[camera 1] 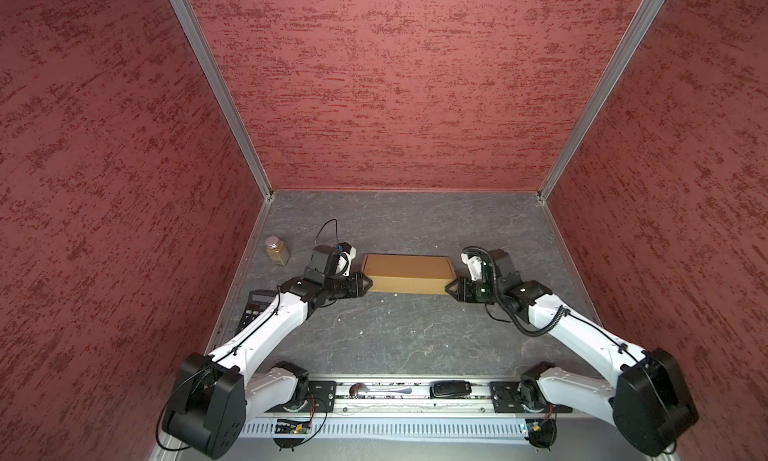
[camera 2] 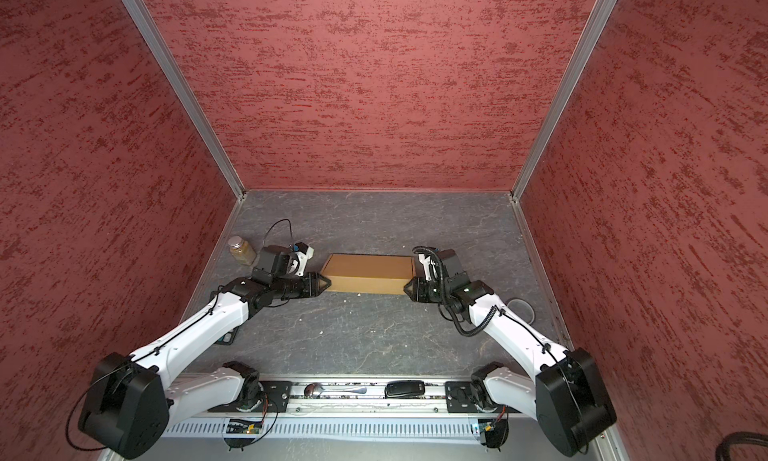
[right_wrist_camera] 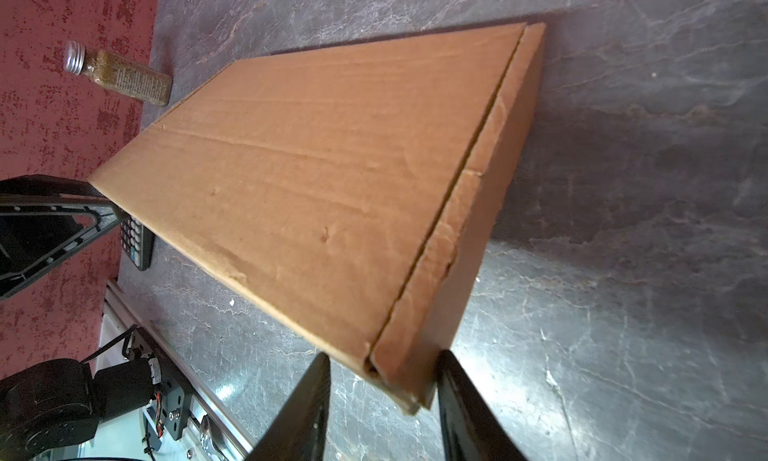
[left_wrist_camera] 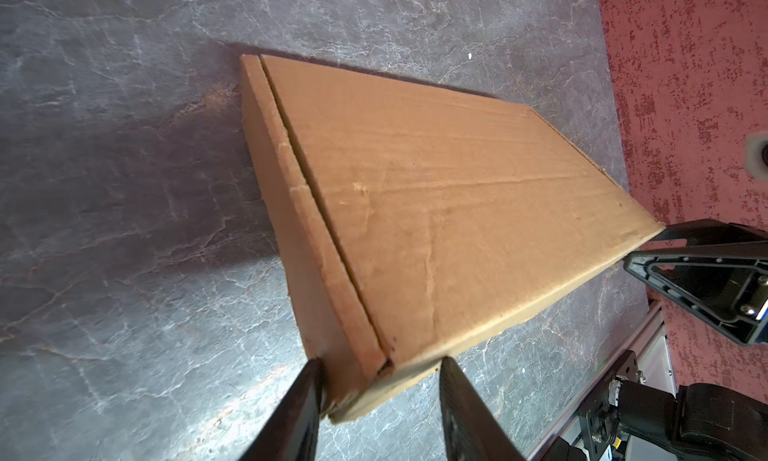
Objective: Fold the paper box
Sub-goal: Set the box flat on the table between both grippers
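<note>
Box: closed, lid flat, a thin seam at each end wall. It lies mid-worktop with its long side running left to right between the hands.
Left hand: narrowed on the near-left corner, with a finger against each face. It probably pins that end.
Right hand: astride the near-right corner. One finger is just clear of the cardboard, so the jaws look slack and part-open.
Purpose: bracing both ends likely keeps the box from sliding or the lid from springing up.
Stage: folding appears done or nearly so.
Jar, calculator: at the left, well apart from the box.
</note>
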`<state>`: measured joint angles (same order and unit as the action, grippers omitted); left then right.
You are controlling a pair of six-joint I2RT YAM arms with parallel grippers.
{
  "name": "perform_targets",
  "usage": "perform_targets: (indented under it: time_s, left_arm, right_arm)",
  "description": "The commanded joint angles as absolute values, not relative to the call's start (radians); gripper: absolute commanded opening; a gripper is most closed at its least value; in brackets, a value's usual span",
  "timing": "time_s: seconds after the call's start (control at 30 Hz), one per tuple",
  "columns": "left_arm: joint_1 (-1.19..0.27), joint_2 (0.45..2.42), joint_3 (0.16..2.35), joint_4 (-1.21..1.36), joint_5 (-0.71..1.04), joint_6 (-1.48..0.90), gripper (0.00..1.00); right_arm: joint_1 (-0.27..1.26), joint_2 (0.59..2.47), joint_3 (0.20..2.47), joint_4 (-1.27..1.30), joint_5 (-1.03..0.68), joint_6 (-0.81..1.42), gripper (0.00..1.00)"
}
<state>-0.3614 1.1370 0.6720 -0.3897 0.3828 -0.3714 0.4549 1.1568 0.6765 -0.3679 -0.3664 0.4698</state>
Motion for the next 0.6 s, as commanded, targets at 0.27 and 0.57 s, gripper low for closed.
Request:
perform_targets:
  time_s: [0.27,0.57]
  left_arm:
    - [-0.391,1.097,0.597,-0.336,0.423,-0.414,0.46]
    - [-0.398,1.071,0.548,-0.326,0.413,-0.435,0.51]
  right_arm:
    - [0.476,1.128,0.630,-0.377,-0.408,0.456,0.52]
    - [0.476,1.100,0.603,-0.390,-0.390,0.458,0.59]
